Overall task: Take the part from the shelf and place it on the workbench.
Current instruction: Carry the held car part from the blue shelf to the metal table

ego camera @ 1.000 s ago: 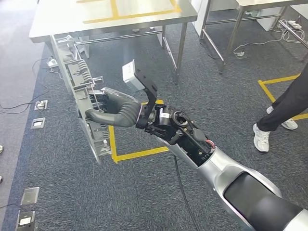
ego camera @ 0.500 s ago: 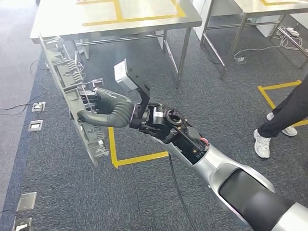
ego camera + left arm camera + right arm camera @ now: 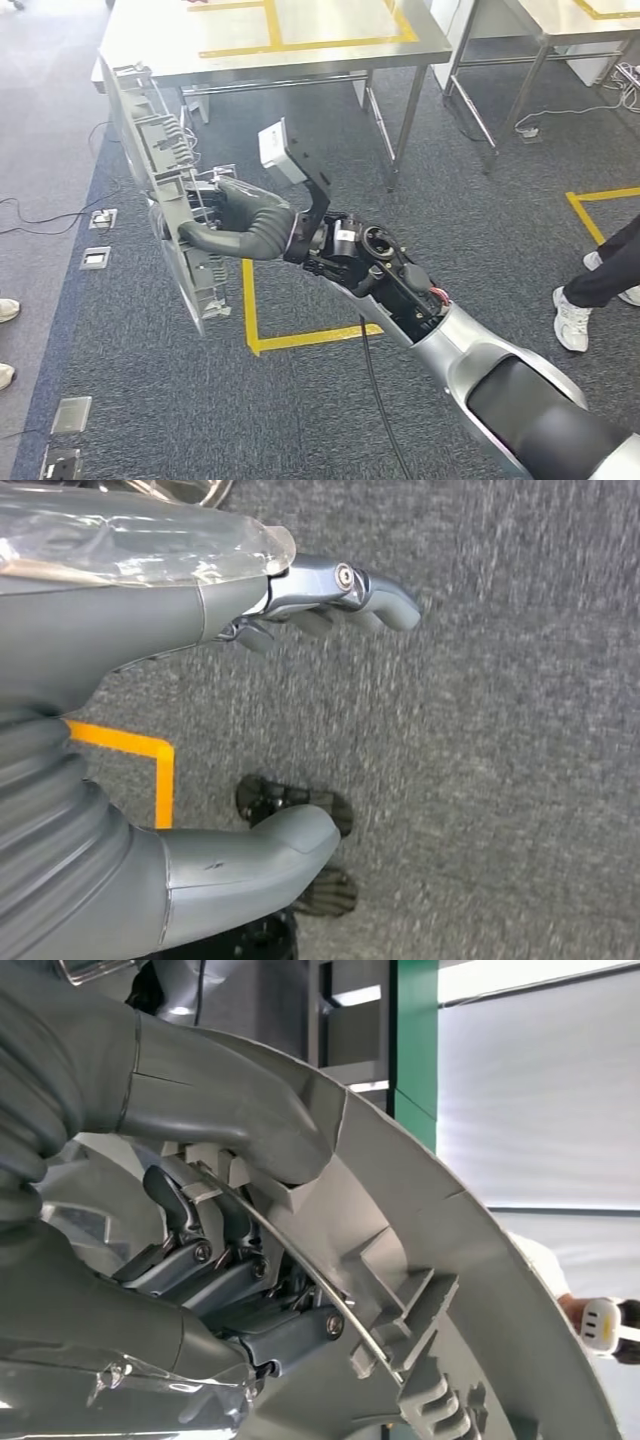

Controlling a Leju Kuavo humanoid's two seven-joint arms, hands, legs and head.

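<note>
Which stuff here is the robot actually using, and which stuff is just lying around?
For the job:
- long grey part, gripped by the right hand
- workbench, where it goes

Just around:
- floor sockets
- yellow floor tape
- people's shoes
- cables
- left hand, holding nothing

there were two steel tables [image 3: 302,60] [image 3: 543,25], one long grey part [image 3: 162,185], four floor sockets [image 3: 102,218] [image 3: 94,258] [image 3: 72,413] [image 3: 60,465] at the left, and four white shoes [image 3: 571,318] [image 3: 630,293].

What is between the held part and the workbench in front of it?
Nothing, in the head view: bare air over dark carpet separates the part, which the right hand grips, from the workbench.
</note>
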